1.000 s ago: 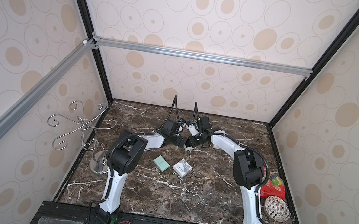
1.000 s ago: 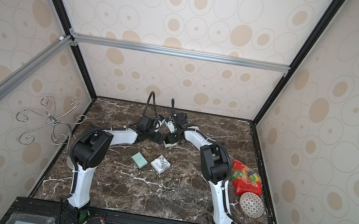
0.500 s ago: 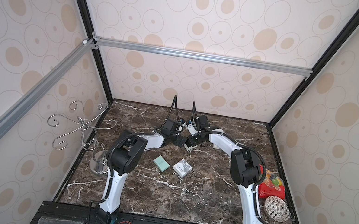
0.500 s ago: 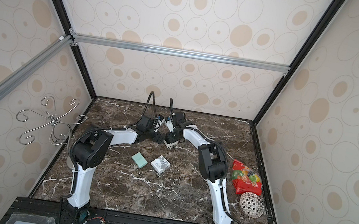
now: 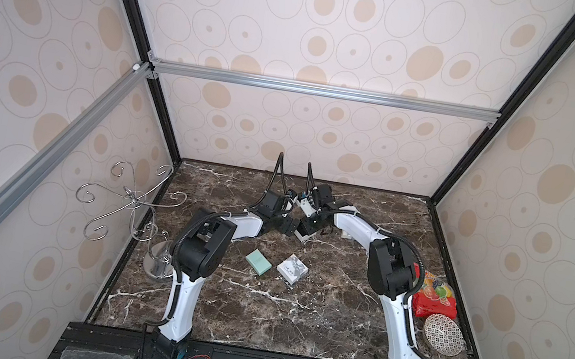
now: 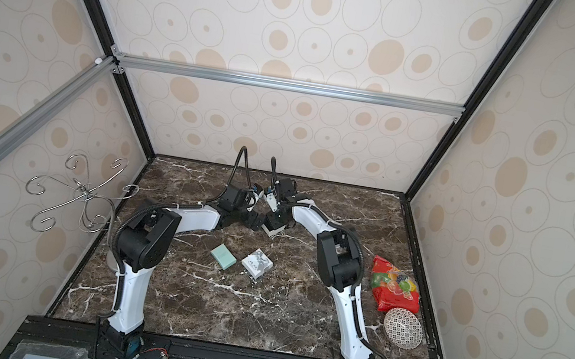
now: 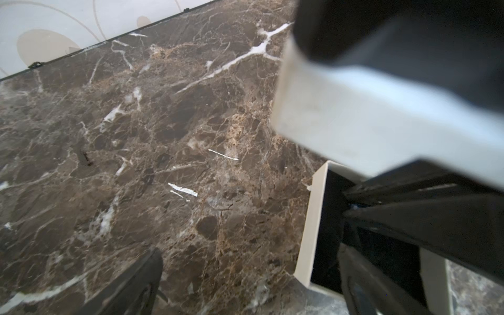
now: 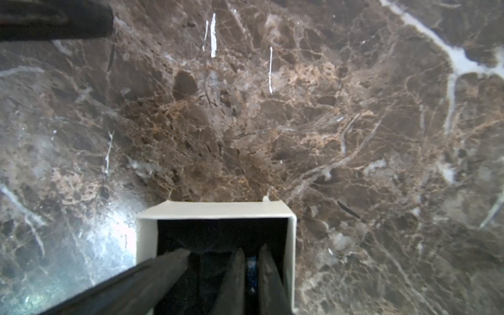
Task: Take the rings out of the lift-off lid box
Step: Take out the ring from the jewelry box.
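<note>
The lift-off lid box stands open at the back middle of the marble table, with white walls and a black inside. My right gripper reaches down into it, its jaws shut to a narrow slit. A small bluish glint shows in that slit, and I cannot tell whether it is a ring. No other rings are visible in the dark interior. My left gripper is open and straddles the box wall. One of its fingers is inside the box and the other rests outside on the marble.
A mint box and a white patterned box lie on the table in front of the arms. The curly silver wire stand is at the left edge. A red snack bag and a patterned dish are on the right.
The right gripper's jaws have closed inside the box. Its arm has shifted slightly, and the left arm and the box have stayed put.
</note>
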`<state>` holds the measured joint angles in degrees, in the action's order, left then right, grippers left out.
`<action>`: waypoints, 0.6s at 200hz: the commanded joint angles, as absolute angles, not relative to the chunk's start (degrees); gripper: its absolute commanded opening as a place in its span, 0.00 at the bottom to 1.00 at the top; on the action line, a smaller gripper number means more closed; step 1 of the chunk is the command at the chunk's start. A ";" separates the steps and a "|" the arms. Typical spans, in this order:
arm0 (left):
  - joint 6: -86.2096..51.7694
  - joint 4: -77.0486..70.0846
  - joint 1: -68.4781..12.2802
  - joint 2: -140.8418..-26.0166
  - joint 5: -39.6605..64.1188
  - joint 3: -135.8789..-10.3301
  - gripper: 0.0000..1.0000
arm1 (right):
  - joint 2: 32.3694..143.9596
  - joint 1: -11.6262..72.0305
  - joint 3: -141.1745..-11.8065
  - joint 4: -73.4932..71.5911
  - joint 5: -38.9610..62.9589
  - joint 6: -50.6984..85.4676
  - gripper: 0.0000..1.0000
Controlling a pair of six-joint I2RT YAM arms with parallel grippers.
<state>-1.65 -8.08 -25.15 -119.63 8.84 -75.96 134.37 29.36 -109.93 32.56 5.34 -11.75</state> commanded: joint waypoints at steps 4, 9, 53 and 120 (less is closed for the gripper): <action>-0.88 -8.66 -24.81 -118.82 9.63 -77.06 1.00 | 136.85 30.10 -110.29 35.59 4.86 -13.16 0.04; -0.96 -8.76 -24.81 -118.95 9.67 -77.14 1.00 | 136.85 30.07 -110.29 35.59 4.85 -13.19 0.03; -1.49 -9.13 -24.87 -120.19 10.43 -78.03 1.00 | 135.54 30.07 -109.39 34.82 5.39 -13.53 0.00; -2.46 -9.93 -25.00 -121.02 11.82 -78.10 1.00 | 131.54 29.98 -104.81 30.58 8.65 -13.47 0.00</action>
<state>-1.72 -8.23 -25.12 -119.72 10.44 -76.01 133.23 29.19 -107.50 30.15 6.20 -11.88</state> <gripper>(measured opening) 0.999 0.091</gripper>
